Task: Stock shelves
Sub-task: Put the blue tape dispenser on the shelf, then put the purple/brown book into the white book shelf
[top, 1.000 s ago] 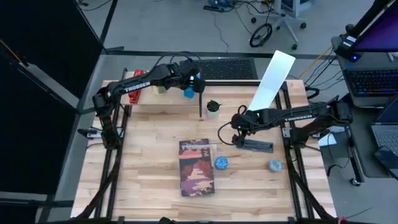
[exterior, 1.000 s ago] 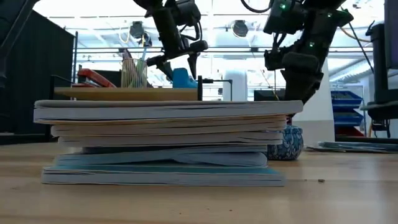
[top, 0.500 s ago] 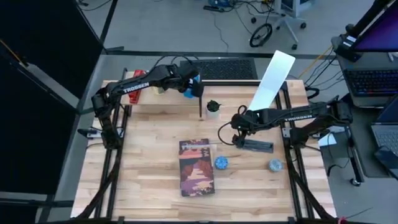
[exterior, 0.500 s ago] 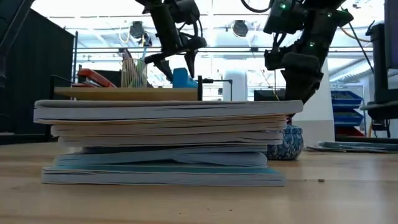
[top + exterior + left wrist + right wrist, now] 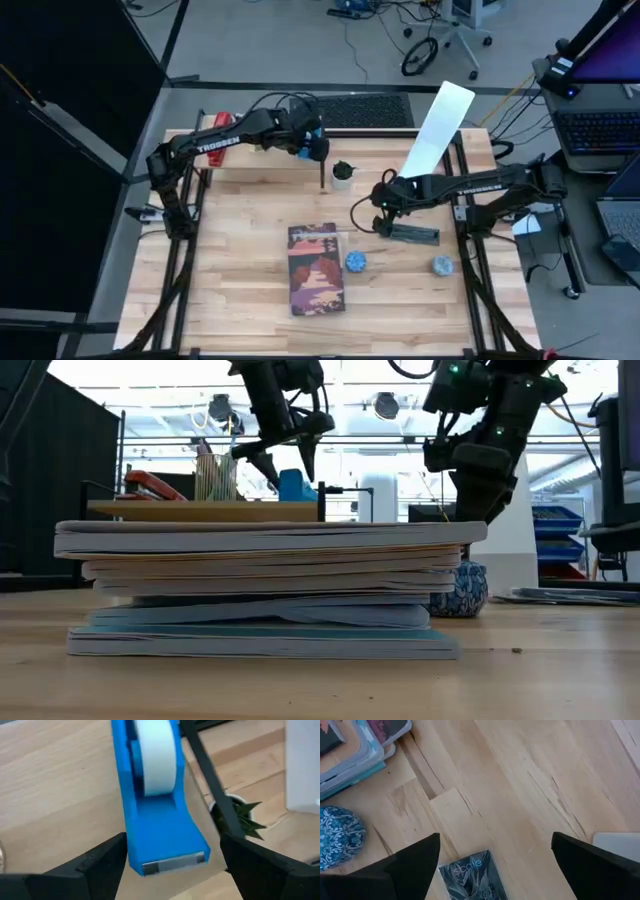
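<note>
Both grippers are open and hold nothing. Left gripper (image 5: 170, 862) hovers over the tape dispenser (image 5: 157, 800) at the shelf's (image 5: 55, 785) right end, so this item seems placed. Next it should lift clear; right gripper (image 5: 495, 865) waits near a dark book (image 5: 472, 880).

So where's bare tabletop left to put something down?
Widest bare patch: left of the stack of books, out to the table edge. Also open between the books and the shelf. Crowded on the right, around the right claw, blue patterned jars and dark booklet.
</note>
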{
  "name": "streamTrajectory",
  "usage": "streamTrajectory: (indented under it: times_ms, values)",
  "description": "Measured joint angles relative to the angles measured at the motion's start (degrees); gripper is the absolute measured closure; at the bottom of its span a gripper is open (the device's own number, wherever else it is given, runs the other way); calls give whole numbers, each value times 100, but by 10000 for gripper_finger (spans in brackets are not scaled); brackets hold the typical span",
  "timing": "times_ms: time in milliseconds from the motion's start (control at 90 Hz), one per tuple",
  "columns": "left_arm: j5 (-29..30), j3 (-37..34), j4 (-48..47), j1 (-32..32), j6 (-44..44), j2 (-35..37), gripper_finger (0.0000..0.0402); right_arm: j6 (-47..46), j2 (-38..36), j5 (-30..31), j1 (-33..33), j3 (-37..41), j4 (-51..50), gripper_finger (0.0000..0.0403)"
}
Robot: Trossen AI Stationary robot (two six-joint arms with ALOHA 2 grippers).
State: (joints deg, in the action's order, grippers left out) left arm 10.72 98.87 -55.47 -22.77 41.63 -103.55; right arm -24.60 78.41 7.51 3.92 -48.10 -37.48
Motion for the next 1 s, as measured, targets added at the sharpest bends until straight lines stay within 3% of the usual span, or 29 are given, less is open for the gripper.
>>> streamTrajectory:
  times_ms: [456, 856, 1000]
  values:
    - [12, -2, 72, 42, -46, 28, 100, 0, 0, -2, 0, 0, -4, 40]
    - [1133, 184, 8, 486, -537, 774, 100, 0, 0, -4, 0, 0, -10, 40]
    - [1177, 212, 62, 950, -926, 1187, 100, -1, 0, -6, -2, 0, -6, 40]
